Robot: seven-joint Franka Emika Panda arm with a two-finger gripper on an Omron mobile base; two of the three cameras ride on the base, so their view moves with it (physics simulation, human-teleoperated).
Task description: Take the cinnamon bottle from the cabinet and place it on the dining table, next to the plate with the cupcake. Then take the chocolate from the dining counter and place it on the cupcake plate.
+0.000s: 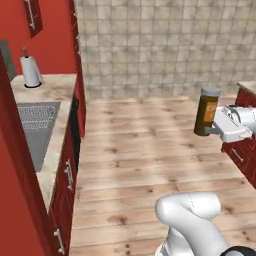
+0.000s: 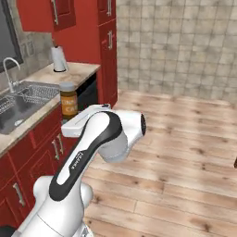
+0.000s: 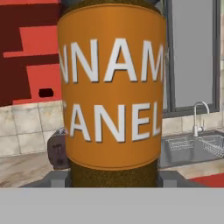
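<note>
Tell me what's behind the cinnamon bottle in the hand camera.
Behind the cinnamon bottle: red cabinets, a window, a faucet over the sink, and a dark appliance partly hidden at its lower left. The bottle covers the middle.

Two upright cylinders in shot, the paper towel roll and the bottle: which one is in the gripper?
The cinnamon bottle, brown with a grey cap and orange label, is held upright in the gripper above the wooden floor. The white paper towel roll stands apart on the worktop.
</note>
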